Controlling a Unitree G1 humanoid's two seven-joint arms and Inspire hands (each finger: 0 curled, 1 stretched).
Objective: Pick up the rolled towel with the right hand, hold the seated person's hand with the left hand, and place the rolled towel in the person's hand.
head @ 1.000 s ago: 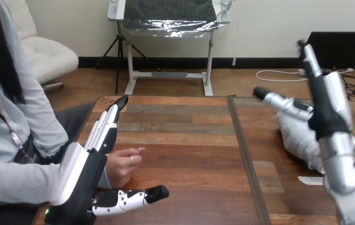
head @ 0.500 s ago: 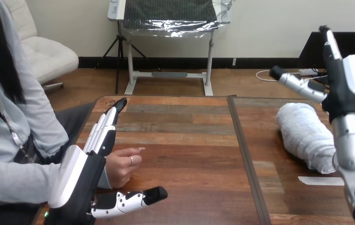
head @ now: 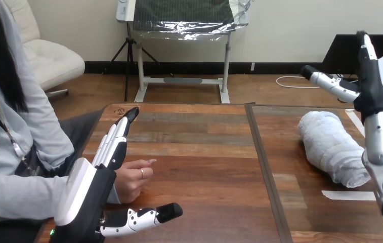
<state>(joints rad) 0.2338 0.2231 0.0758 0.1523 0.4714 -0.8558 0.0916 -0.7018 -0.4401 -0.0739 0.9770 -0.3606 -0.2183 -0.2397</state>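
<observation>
Head view
Left hand (head: 90,190): you had it wide, fingers straight and pointing ahead, thumb stretched out low across the table (head: 204,167).
Person's hand (head: 131,179): loosely curled on the table, in the gap between your left fingers and thumb, right against the palm. You could not tell if they touched, and nothing was curled round it.
Right hand (head: 376,86): you held it raised and wide, fingers up, thumb out sideways, holding nothing.
Towel (head: 331,144): rolled, lying on the table below your right hand, apart from it.
</observation>
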